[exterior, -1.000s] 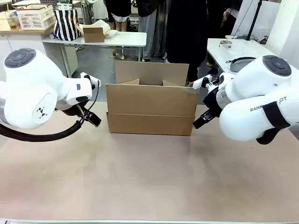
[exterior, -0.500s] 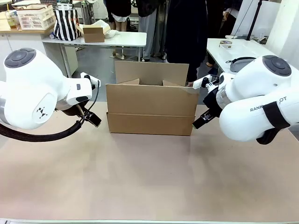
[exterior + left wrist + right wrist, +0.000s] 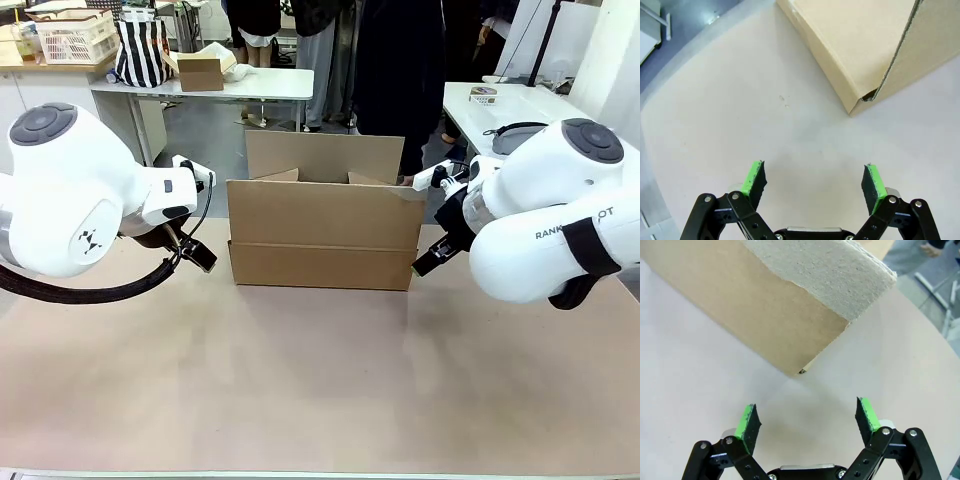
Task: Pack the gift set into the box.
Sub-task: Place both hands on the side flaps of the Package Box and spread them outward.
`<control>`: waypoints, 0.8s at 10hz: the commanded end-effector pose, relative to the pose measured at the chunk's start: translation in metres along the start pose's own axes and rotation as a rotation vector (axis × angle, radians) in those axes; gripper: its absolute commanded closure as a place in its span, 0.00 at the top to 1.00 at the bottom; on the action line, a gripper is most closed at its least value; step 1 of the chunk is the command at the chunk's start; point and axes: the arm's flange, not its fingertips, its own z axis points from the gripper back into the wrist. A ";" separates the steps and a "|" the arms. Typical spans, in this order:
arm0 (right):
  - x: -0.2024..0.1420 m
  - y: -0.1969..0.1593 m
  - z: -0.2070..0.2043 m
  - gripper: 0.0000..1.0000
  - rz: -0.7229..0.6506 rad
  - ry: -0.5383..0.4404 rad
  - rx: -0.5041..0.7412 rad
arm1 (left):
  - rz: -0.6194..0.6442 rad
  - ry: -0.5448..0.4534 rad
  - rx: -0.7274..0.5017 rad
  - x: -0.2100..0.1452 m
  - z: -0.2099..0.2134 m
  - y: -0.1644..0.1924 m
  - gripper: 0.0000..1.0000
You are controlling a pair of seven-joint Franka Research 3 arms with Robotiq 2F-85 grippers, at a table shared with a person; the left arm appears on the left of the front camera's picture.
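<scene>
Progress: early, by my judgement. The box (image 3: pixel 320 235) stands open and ready, but both tools are empty, so nothing is on its way in.
Left to do: the whole packing, as far as I can tell. The near wall hides the inside of the box, so I cannot say whether anything already lies in it.
Box position: mid-table toward the far side, resting on the table (image 3: pixel 320 390) between the two tools.
Left tool (image 3: pixel 197 255): jaws spread wide and holding nothing. It is low over the table, just beside the box's left end and apart from it.
Right tool (image 3: pixel 428 262): also spread wide and empty, just beside the box's right end. In its wrist view the box's lower corner lies ahead of the fingers, not between them.
Box material: plain brown corrugated cardboard, matte and unprinted. It is rectangular with sharp corners.
Box details: a horizontal crease runs along the long side and the rear flap (image 3: pixel 325 155) stands upright. In the right wrist view a cut edge looks rough and fibrous, and the left wrist view shows a small gap at a bottom corner seam.
Table surface: pale beige, smooth, flat and dull.
Pads (image 3: pixel 754 177): bright green facings on black metal fingers.
</scene>
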 end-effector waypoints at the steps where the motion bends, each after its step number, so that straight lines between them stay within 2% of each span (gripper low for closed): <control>1: 0.000 0.000 0.000 1.00 0.000 0.000 0.000 | 0.000 0.000 0.000 0.000 0.000 0.000 1.00; 3: 0.000 0.000 0.000 1.00 0.000 0.000 0.000 | 0.000 0.000 0.000 0.000 0.000 0.000 1.00; 4: 0.001 -0.004 0.026 1.00 -0.018 0.053 0.071 | -0.006 0.035 -0.075 0.009 0.025 -0.002 1.00; 5: 0.000 -0.006 0.079 1.00 -0.060 0.061 0.082 | 0.091 0.155 -0.058 0.023 0.070 -0.010 1.00; 6: -0.010 -0.008 0.128 1.00 -0.067 0.053 0.081 | 0.073 0.118 -0.061 0.025 0.115 -0.018 1.00; 8: -0.054 -0.005 0.204 1.00 -0.034 -0.019 0.009 | -0.059 0.042 -0.089 0.004 0.191 -0.034 1.00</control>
